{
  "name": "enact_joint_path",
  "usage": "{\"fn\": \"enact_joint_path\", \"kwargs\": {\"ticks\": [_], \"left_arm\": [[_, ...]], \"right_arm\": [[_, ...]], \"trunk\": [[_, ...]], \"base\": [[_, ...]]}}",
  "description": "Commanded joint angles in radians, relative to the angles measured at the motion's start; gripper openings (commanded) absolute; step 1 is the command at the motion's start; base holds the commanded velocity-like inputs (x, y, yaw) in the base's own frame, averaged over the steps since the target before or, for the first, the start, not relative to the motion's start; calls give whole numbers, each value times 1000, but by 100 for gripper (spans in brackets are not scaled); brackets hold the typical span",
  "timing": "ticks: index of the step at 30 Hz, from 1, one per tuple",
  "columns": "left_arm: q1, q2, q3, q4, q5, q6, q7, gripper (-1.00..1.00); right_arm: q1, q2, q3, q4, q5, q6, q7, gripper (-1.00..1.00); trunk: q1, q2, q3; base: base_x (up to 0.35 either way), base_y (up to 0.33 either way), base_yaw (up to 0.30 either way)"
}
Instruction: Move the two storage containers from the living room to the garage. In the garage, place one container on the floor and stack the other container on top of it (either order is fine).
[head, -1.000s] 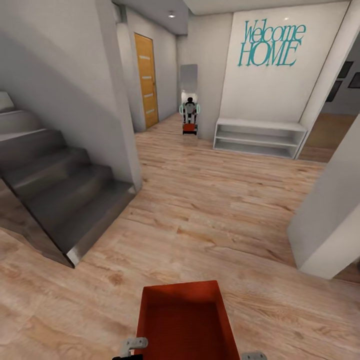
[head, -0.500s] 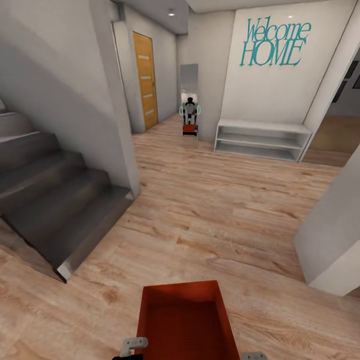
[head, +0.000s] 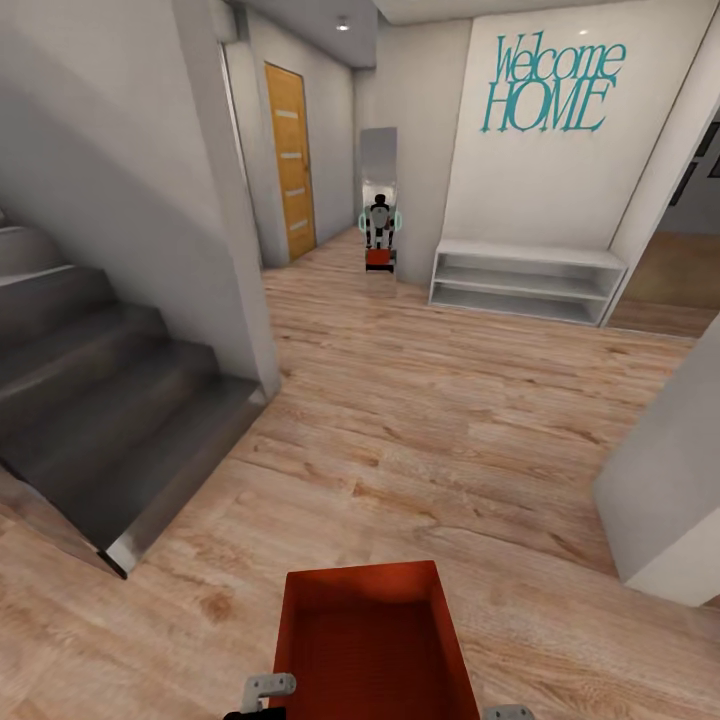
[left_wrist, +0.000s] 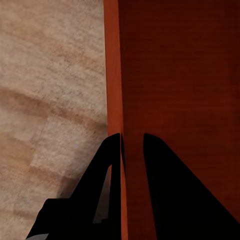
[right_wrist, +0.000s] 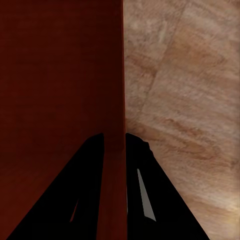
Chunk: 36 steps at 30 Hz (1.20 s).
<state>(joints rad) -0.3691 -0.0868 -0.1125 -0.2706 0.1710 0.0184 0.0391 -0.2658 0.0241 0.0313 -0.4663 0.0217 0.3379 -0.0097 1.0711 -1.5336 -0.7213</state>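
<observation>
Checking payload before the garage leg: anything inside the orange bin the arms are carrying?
The storage container looks empty: bare floor and inner walls in the head view. Its near end is cut off by the frame. Left gripper and right gripper each pinch a side wall.

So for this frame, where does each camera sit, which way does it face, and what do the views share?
Head view: on the head, looking forward and down a hallway with wood floor, stairs; gripper parts flank the storage container.
Left wrist view: along the left gripper, clamped on a container wall.
Right wrist view: along the right gripper, clamped on the opposite wall.
Shared: the container and floor.
</observation>
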Motion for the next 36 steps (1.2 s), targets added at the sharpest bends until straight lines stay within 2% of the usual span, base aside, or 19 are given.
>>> {"fn": "enact_joint_path", "kwargs": {"ticks": [1,9,36], "left_arm": [[-1,19,-17,-4,-1,-37,10,-100],[-1,21,-17,-4,-1,-36,10,-100],[-1,21,-17,-4,-1,-37,10,-100]], "right_arm": [[0,-1,13,1,-14,6,0,-100],[0,-1,13,1,-14,6,1,-100],[0,-1,13,1,-14,6,0,-100]], "trunk": [[0,0,-1],[0,0,-1],[0,0,-1]], "base": [[3,0,0],[124,0,0],[337,0,0]]}}
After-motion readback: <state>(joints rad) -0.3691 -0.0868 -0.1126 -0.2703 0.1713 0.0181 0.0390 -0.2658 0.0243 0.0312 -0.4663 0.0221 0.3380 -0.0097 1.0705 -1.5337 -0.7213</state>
